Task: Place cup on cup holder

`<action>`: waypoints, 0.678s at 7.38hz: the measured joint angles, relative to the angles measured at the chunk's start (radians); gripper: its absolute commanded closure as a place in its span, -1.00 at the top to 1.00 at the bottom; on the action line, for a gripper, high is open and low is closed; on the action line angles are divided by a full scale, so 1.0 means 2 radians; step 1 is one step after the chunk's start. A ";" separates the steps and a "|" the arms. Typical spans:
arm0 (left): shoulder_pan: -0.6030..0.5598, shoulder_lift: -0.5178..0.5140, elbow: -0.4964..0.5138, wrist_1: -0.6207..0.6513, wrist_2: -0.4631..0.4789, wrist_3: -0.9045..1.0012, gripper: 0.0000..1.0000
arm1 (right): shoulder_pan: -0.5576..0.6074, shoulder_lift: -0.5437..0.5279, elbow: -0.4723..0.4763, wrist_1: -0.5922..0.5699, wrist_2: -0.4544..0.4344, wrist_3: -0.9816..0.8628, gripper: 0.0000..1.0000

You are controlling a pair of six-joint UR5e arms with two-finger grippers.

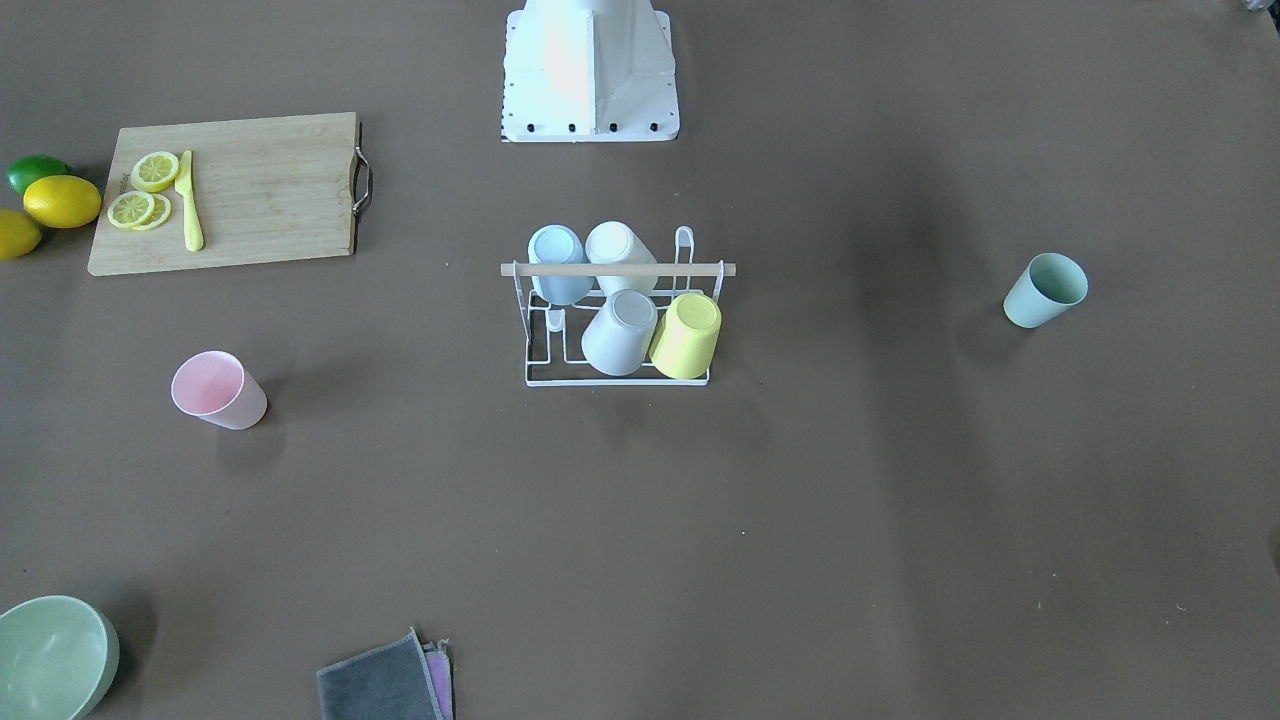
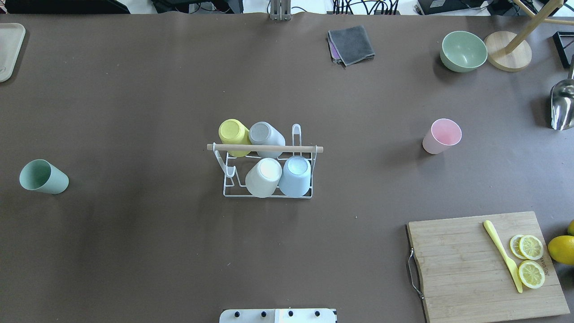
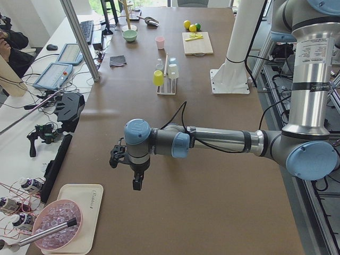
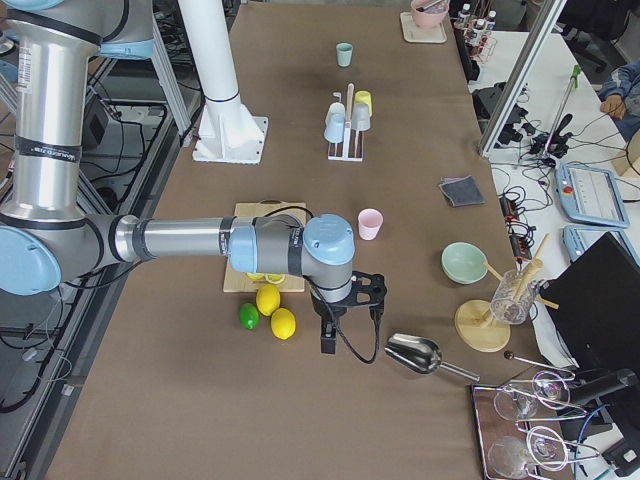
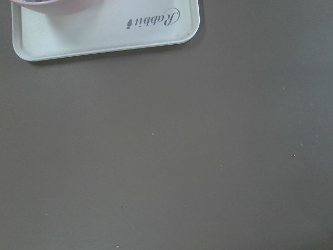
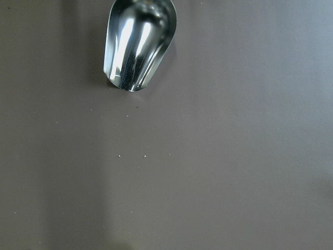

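The white wire cup holder [image 2: 264,147] with a wooden rod stands mid-table and carries several upturned cups: yellow [image 2: 233,131], grey, white and blue. It also shows in the front view [image 1: 617,380]. A pink cup [image 2: 441,136] stands upright on the robot's right side. A mint green cup [image 2: 43,177] stands upright on the left side. My left gripper [image 3: 137,183] hangs over the table's left end, far from the cups. My right gripper [image 4: 328,343] hangs over the right end near the lemons. I cannot tell whether either is open or shut. Neither shows in the wrist views.
A cutting board [image 2: 486,264] with lemon slices and a yellow knife lies near right, with lemons [image 4: 283,322] and a lime beside it. A green bowl [image 2: 463,50], grey cloth [image 2: 352,44] and metal scoop [image 6: 139,41] lie far right. A white tray [image 5: 104,31] sits at the left end.
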 measured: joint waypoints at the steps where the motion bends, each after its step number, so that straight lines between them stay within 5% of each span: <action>1: 0.000 0.000 0.000 0.000 0.000 0.000 0.96 | 0.000 -0.001 0.000 0.002 0.006 -0.003 1.00; 5: 0.000 0.000 0.001 0.000 0.000 0.000 0.96 | 0.000 0.002 0.001 0.004 0.026 -0.005 1.00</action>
